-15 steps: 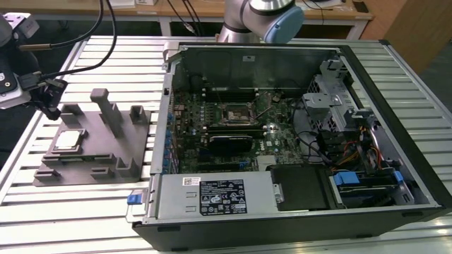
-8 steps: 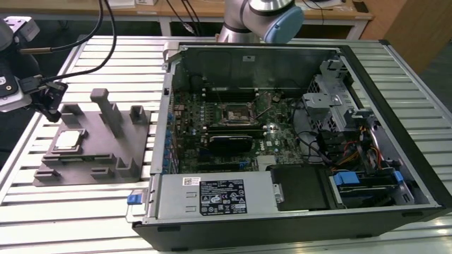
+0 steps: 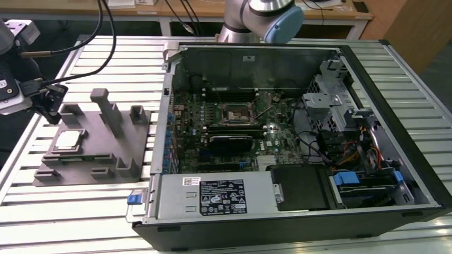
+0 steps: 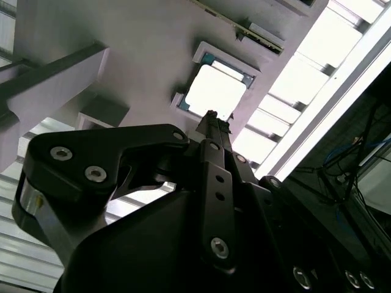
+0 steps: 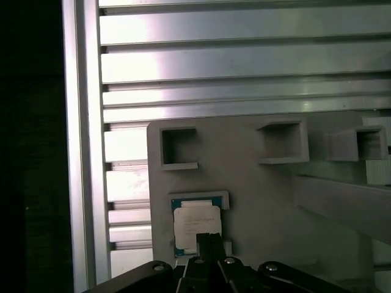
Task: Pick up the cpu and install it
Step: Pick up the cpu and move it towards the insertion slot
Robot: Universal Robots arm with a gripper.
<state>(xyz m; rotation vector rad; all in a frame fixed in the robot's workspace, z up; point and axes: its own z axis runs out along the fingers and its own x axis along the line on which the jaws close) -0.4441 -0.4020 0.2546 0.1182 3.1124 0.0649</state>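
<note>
The cpu (image 3: 69, 140) lies flat, metal top up, in a shallow seat of the grey fixture (image 3: 88, 165). It is toward the fixture's near end on the exterior view's left, and the fixture stands on the slatted table (image 3: 71, 222) just beside the open computer case (image 3: 395, 132). The tool (image 3: 51, 110) hangs over the far left part of the fixture, so the cpu lies from it toward the near side and a little toward the exterior view's right, and lower. There is clear air between the two, and nothing is touching. The chip is square, so it has no long axis to speak of, and its edges run square with the fixture's walls. In both wrist views the tool's tips sit close together, narrow, with nothing between them. In the first wrist view they cross the chip's edge in the picture, though I judge them to be above it rather than on it. The arm (image 3: 263, 13) rises from behind the case at the far side. Its wrist is carried out over the table on the exterior view's left, with the tool pointing down at a slight slant toward the fixture. The black socket (image 3: 236, 112) on the board inside the case is well apart from all this and holds no chip that I can make out.
</note>
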